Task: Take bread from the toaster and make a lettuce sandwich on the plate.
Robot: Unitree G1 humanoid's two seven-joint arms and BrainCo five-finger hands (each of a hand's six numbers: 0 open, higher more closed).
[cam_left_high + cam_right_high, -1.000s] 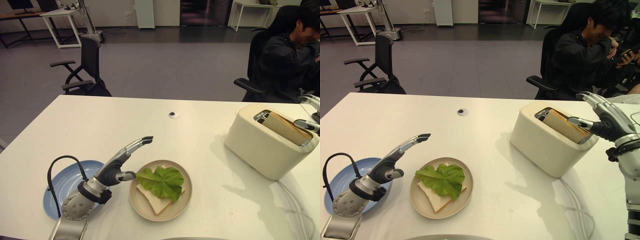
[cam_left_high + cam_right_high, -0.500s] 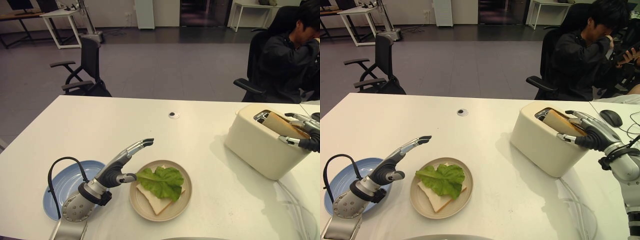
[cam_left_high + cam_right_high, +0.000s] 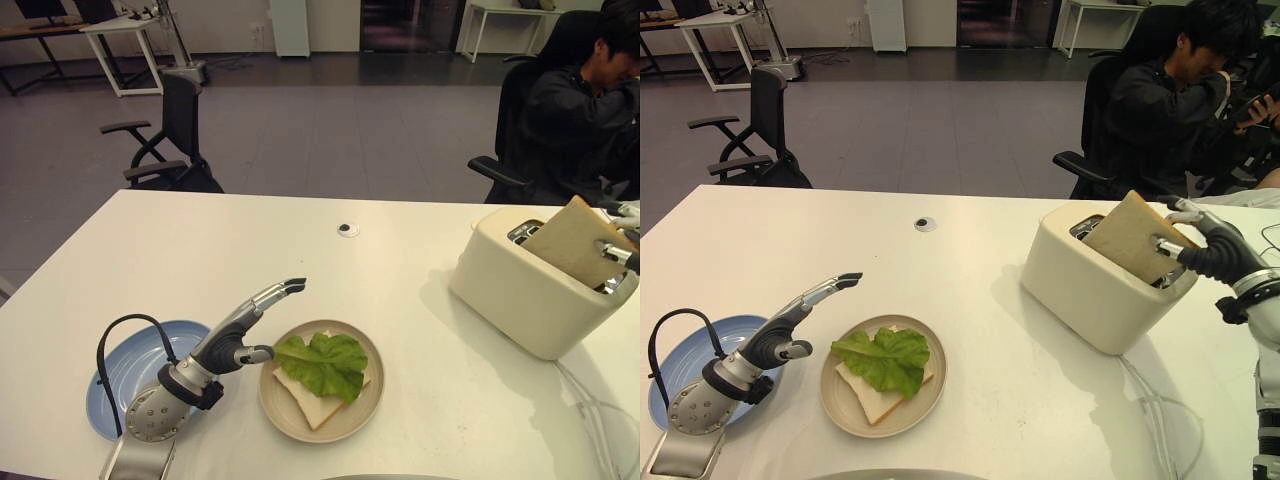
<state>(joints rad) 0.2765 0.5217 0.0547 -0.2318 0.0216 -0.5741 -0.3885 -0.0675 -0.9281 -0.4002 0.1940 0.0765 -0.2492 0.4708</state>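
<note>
My L hand [image 3: 785,325] hangs over the table betw. blue dish [image 3: 670,385] and plate [image 3: 937,380], fingers straight, apart, holding nothing. Plate carries one bread slice [image 3: 872,402] w/ lettuce [image 3: 885,360] on top. My R hand [image 3: 1210,255] is clamped on 2nd slice [image 3: 1125,235], tilted, lower end in toaster [image 3: 1085,295] slot.

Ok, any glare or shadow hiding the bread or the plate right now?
Left eye view: no glare; the toaster throws a soft shadow leftward on the table, clear of the plate; the frame edge crops the right hand. Right eye view: bread and right hand both in frame, evenly lit.
</note>
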